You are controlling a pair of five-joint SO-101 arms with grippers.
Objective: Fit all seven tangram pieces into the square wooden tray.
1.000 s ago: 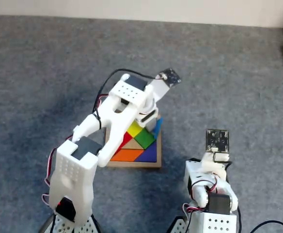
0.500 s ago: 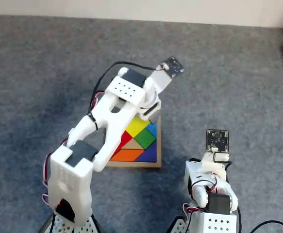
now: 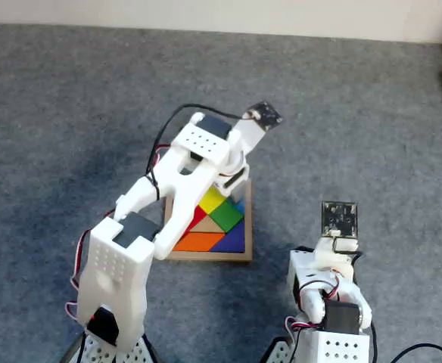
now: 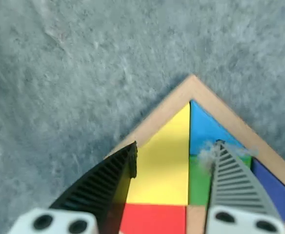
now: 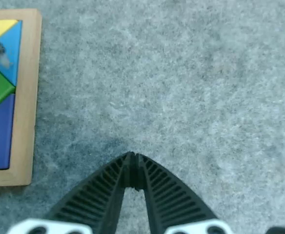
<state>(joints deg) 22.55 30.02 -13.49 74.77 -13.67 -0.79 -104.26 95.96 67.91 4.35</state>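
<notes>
Right end effector, lower right, is closed on nothing. The square tray lies mid-frame, its edges parallel to the frame's, with wide grey tabletop around it. Left end effector gapes empty over the yellow piece by the tray's upper-right corner.

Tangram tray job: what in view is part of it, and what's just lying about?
Job: wooden tray; in it yellow piece, light blue piece, green piece, red piece, orange piece, dark blue piece; left pincer, open over the yellow piece; right pincer, shut, off the tray.
Lying about: grey carpet; pale wall strip at the far edge.
</notes>
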